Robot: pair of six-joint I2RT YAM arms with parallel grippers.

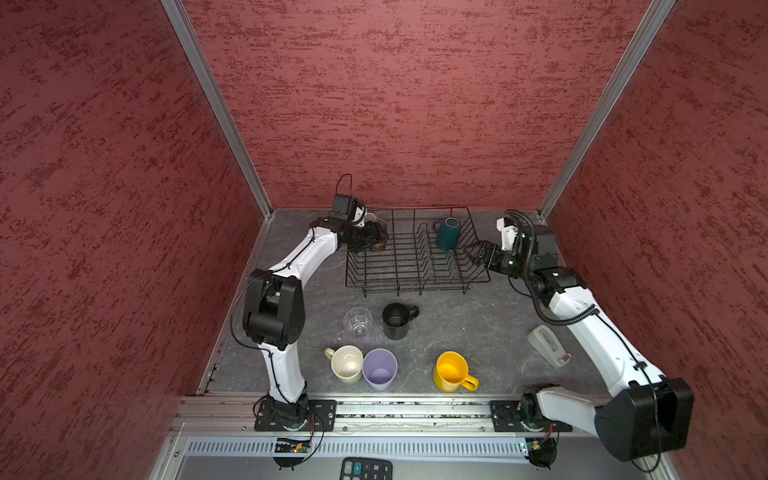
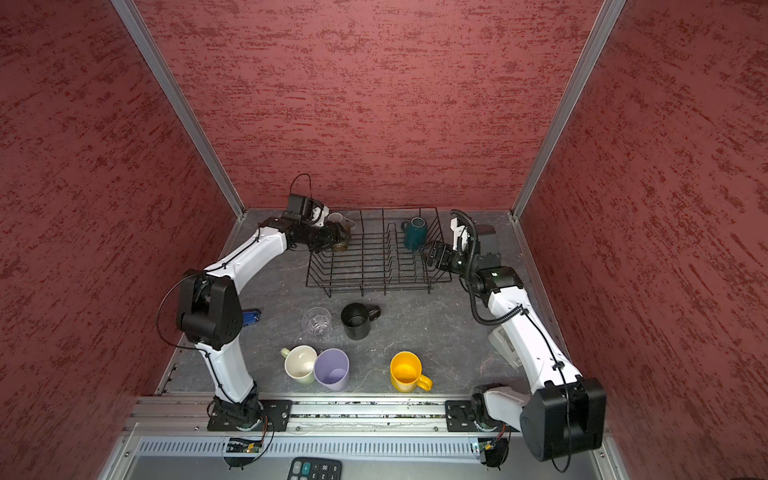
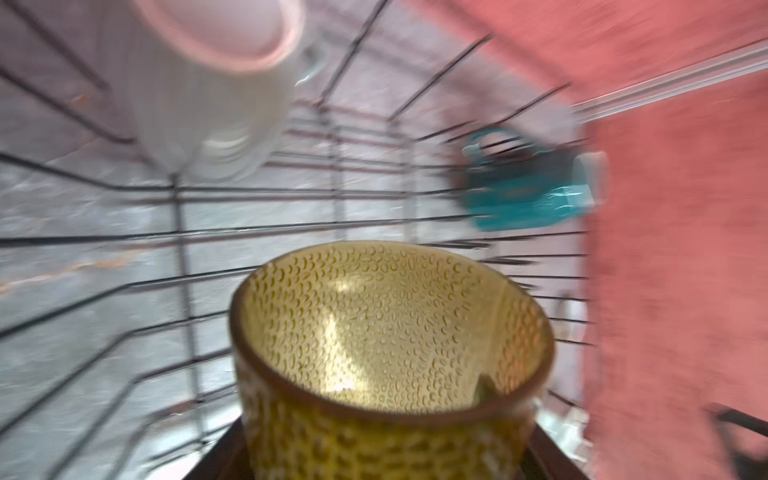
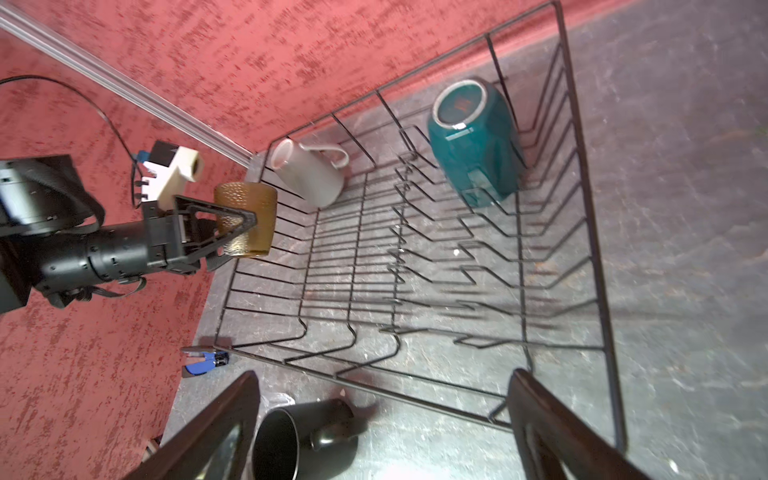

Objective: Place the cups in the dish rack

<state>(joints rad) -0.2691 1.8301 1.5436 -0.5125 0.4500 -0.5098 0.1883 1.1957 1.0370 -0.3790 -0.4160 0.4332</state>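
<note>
- Cups, 8 total: 2 in the rack, 1 in a grip, 5 on the table.
- 1 dish rack point(image 1: 399, 266), at 12 o'clock on the table, against the far wall.
- In the rack (2):
  - teal mug point(image 1: 448, 234) among the prongs at the rack's 1 o'clock
  - grey mug point(image 4: 307, 174) lying tilted in the 11 o'clock corner
- In a grip (1): left gripper point(image 4: 239, 237) has its fingers clamped on the brown mug point(image 4: 247, 220), at the rack's left rim, about 10 o'clock. The grey mug is just beyond it. Mug orientation is hard to read.
- Right gripper point(image 1: 471, 252): fingers spread wide, nothing between them. It sits at the rack's right rim, 3 o'clock, close to the teal mug and not touching it.
- On the table (5), all upright and mouth up:
  - clear glass point(image 1: 357, 321) and black mug point(image 1: 397, 321) at 6 o'clock of the rack, with the glass at 9 o'clock of the mug. The black mug's handle points to 3 o'clock.
  - pale-green mug point(image 1: 347, 363) and lilac tumbler point(image 1: 379, 369) in the front row, pressed side by side, with the mug at 9 o'clock of the tumbler.
  - yellow mug point(image 1: 452, 371) at 3 o'clock of the tumbler, well apart, handle to 4 o'clock.
- Other items: 1 tape dispenser point(image 1: 546, 345) at the table's 4 o'clock, beside the right arm, 1 small blue object at 9 o'clock, beside the left arm, and 1 calculator point(image 1: 365, 468) at 6 o'clock, off the mat.
</note>
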